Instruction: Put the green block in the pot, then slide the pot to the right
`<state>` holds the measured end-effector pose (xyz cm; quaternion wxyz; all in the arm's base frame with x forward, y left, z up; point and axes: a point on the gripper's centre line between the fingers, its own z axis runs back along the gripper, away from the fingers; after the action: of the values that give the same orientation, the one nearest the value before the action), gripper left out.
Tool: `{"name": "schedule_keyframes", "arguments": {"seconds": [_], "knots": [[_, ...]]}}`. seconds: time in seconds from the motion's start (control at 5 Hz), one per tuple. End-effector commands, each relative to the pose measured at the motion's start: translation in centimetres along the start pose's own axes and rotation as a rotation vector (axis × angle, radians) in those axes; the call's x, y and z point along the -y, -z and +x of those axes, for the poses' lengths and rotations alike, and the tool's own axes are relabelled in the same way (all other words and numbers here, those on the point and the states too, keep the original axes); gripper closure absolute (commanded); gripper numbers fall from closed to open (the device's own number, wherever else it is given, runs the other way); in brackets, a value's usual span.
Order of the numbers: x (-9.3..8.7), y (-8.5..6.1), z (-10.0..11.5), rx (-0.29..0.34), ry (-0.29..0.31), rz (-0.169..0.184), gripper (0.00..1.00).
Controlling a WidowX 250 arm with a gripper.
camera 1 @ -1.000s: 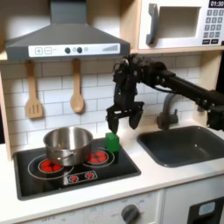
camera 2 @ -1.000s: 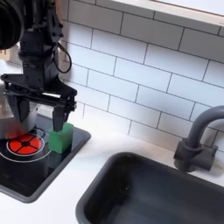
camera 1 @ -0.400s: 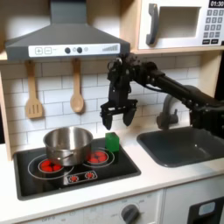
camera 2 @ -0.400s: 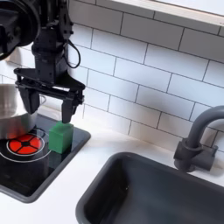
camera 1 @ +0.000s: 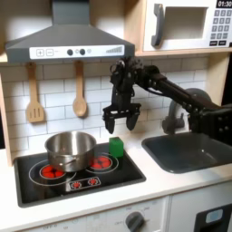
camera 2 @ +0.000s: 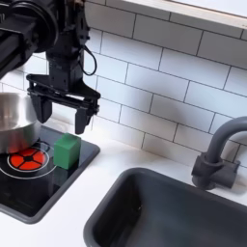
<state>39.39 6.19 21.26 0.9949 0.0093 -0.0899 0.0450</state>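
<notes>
The gripper (camera 1: 120,119) is seen raised above the green block (camera 1: 116,146) in both exterior views, with its fingers spread apart and nothing between them; compared with a second ago, the gripper (camera 2: 62,109) has stayed at about the same height and shifted toward the first exterior view's left. The green block (camera 2: 67,150) has stayed where it was, resting at the back right corner of the black cooktop (camera 1: 109,177), near the centre of the first exterior view and at the lower left of the second exterior view. The block therefore appears not to have been grasped, and the first step of the task is judged not yet done. The pot (camera 1: 69,149) stands just left of the block on a red burner ring (camera 1: 100,163), apart from it. The pot is round, straight-sided, polished metal with bright reflections; the block is a matte, bright green cube with crisp edges; the cooktop surface is glossy black.
</notes>
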Motion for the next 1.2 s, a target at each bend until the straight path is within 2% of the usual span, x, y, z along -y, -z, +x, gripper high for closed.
{"name": "schedule_keyframes", "arguments": {"seconds": [0.0, 0.2, 0.4, 0.6, 0.8, 1.0], "knots": [[2.1, 3.6, -1.2, -0.048, 0.009, 0.004, 0.00], [2.2, 4.3, -1.4, -0.059, 0.004, 0.009, 0.00], [0.7, 2.9, -0.2, -0.048, 0.006, 0.019, 0.00], [1.4, 2.4, -0.4, -0.024, 0.001, 0.022, 0.00], [0.3, 2.1, -0.3, -0.028, -0.014, 0.032, 0.00], [0.5, 2.4, -0.1, -0.031, 0.007, 0.031, 0.00]]}}
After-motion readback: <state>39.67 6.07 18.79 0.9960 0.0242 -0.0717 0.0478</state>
